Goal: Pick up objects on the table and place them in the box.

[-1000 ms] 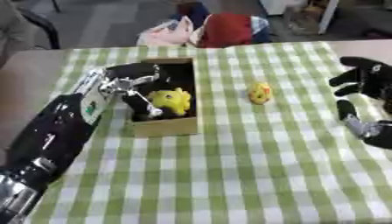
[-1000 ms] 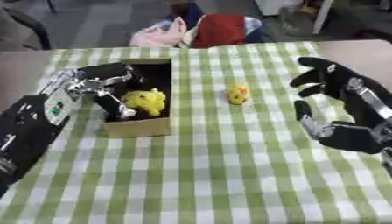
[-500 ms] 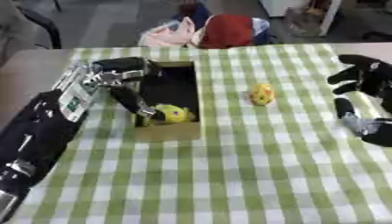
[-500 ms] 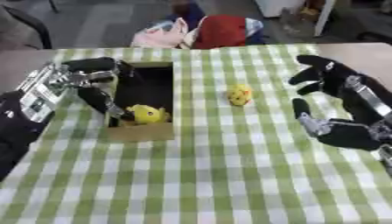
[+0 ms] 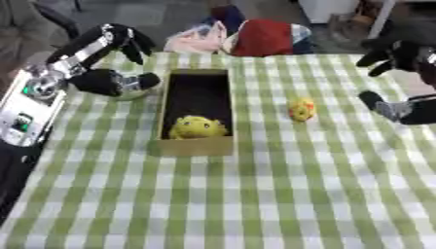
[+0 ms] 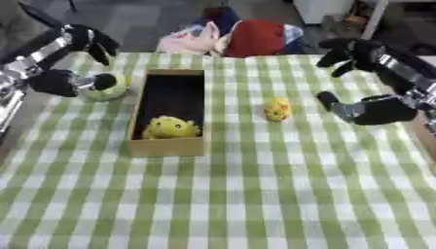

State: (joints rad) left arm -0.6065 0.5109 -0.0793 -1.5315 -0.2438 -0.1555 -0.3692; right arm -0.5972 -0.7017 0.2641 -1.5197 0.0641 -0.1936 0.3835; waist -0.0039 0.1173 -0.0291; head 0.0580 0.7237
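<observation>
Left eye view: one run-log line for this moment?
left hand: open, left of box | yellow toy: in box | small yellow toy: on table | right hand: open, idle

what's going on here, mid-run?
Pick-and-place into the cardboard box on the checked table. One yellow toy already lies in the box's near end. The left hand is beside the box's far left corner, open, with something pale green just under it; I can't tell if it's touching. A second small yellow toy sits on the cloth right of the box. The right hand hovers open beside it.

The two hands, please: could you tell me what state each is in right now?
Left hand: open, with something pale green just under it; I can't tell if it's touching.
Right hand: open, holding nothing.
</observation>
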